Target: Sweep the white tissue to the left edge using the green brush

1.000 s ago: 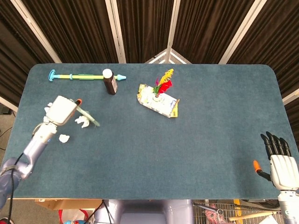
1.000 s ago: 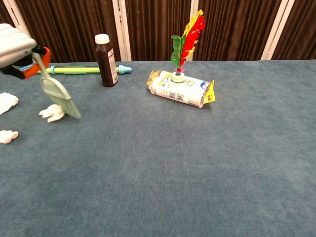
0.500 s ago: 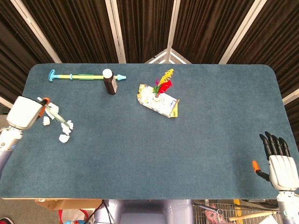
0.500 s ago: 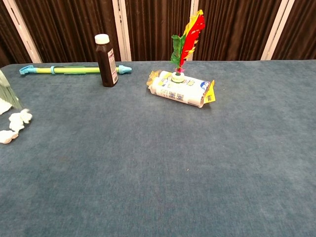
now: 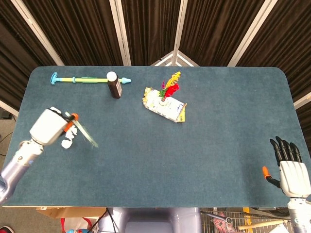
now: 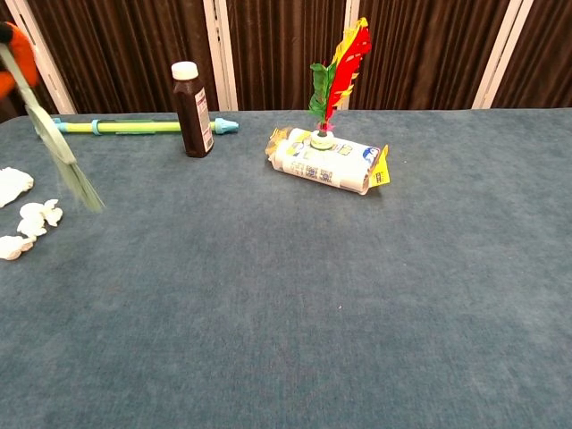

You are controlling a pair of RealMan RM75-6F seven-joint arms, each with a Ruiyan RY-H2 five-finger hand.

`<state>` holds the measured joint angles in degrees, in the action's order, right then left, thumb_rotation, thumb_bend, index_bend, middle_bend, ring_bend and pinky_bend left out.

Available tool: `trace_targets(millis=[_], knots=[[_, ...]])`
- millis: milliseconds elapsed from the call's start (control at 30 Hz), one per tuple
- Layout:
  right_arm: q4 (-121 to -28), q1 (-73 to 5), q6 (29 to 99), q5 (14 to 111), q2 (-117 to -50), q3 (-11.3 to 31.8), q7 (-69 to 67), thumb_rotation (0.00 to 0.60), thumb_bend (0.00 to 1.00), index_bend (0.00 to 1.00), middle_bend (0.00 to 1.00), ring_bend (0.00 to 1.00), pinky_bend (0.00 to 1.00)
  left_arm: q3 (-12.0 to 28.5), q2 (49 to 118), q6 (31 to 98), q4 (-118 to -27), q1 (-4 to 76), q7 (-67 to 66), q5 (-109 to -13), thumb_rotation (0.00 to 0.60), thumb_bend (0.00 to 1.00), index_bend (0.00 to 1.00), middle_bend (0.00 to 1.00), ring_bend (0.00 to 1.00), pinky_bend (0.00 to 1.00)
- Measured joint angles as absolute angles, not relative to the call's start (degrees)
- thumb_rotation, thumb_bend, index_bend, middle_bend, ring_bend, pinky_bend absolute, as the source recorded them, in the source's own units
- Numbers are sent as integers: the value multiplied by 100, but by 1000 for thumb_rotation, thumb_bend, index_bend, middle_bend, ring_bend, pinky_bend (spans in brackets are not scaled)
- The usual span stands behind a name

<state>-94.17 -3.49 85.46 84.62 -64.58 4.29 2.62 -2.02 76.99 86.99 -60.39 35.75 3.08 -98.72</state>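
Note:
My left hand [image 5: 47,126] holds the green brush [image 5: 82,132] near the table's left side, its bristle end pointing right and lifted off the cloth. In the chest view the brush [image 6: 64,161] slants down from the top left corner, blurred. Several white tissue scraps [image 6: 31,219] lie on the blue table by the left edge; in the head view the scraps [image 5: 67,141] sit just under the hand. My right hand [image 5: 290,170] rests open at the table's near right corner, holding nothing.
A brown bottle [image 5: 114,85] stands at the back left beside a green and blue rod [image 5: 85,79]. A wrapped packet with a red and yellow feather shuttlecock on it [image 5: 165,103] lies mid-table. The table's left edge [image 5: 19,116] is close to the tissue.
The left hand swept the brush leftward, pushing the tissue scraps toward the left edge, then swung back right with the brush raised. The right hand stayed still.

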Motion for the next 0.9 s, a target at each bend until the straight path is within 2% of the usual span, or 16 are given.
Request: trace_targets(millis=[100,167,267,367,433,500,567,633,733,900], knots=[[-9422,-348,8553,8470,-6450,430,253,600,375,0,0,0,0,-399,7356,8471,-6926,3669,-66,-10138,600,643,767,1000,1000,1000],[-9424,-346,8566,8476,-6443,432,250,600,375,0,0,0,0,-526,7135,8261,-7440,3726,-281,-10269,600,571,740,1000,1000,1000],[-9429,-345,8564,8479,-6442,431,257,600,376,0,0,0,0,-729,6775,7781,-8158,3812,-603,-10407,600,402,613,984,964,988],[-9411,-345,8567,8492,-6449,427,247,600,375,0,0,0,0,-852,6509,7340,-8631,3850,-924,-10389,600,237,339,786,797,860],[-9416,-352,8561,8499,-6449,428,255,600,375,0,0,0,0,-863,6419,7162,-8845,3817,-1180,-10230,600,131,115,523,597,667],[-9423,-354,8551,8495,-6446,425,263,600,376,0,0,0,0,-828,6398,7071,-8988,3739,-1417,-9956,600,77,21,338,438,503],[-9430,-352,8547,8484,-6442,424,266,600,376,0,0,0,0,-774,6400,7023,-9151,3648,-1690,-9683,600,45,0,161,281,364],[-9433,-353,8545,8477,-6440,430,266,600,375,0,0,0,0,-693,6418,6998,-9371,3507,-2061,-9291,600,30,0,41,159,261],[-9439,-348,8549,8479,-6435,426,265,600,375,0,0,0,0,-550,6475,7049,-9655,3237,-2400,-8787,600,24,0,0,54,133],[-9445,-346,8545,8497,-6416,414,270,600,376,0,0,0,0,-415,6548,7476,-9883,2804,-2495,-8544,600,23,0,0,22,97]])
